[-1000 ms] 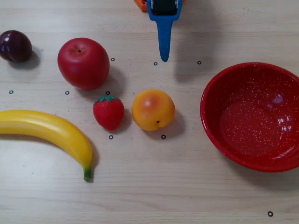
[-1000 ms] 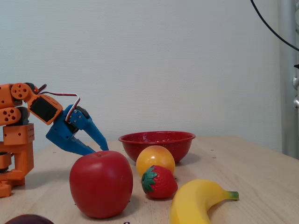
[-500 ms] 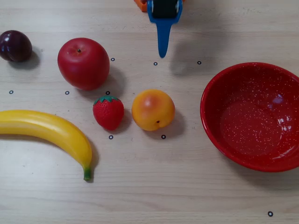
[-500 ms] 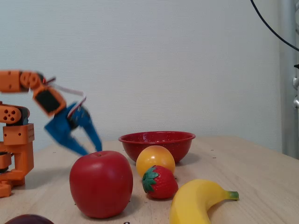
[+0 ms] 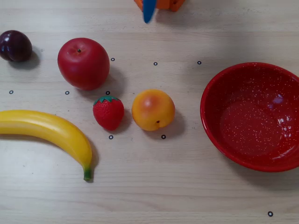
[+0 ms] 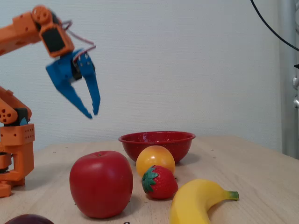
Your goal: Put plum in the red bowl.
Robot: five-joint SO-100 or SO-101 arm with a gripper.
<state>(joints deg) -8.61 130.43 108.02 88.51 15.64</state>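
- the plum [image 5: 15, 45] sits on the counter [image 5: 149, 186] at the far left edge of the overhead view, left of the apple [image 5: 83, 63]; in the fixed view only its top shows at the bottom left [image 6: 28, 219]. it has not moved over the last second.
- the red bowl [image 5: 215, 135] stands empty at the right of the overhead view, well apart from the plum, with the strawberry [image 5: 108, 112] and peach [image 5: 153, 110] between them and the banana [image 5: 51, 130] below.
- the tool [image 6: 92, 113] has risen from low near the counter to high above it in the fixed view, and has swung left in the overhead view, where only a blue tip [image 5: 148, 11] shows at the top edge.
- its jaws are parted and grasp nothing.
- judgement: this looks like the tool withdrawing up and away from the counter; the pick is not yet begun.
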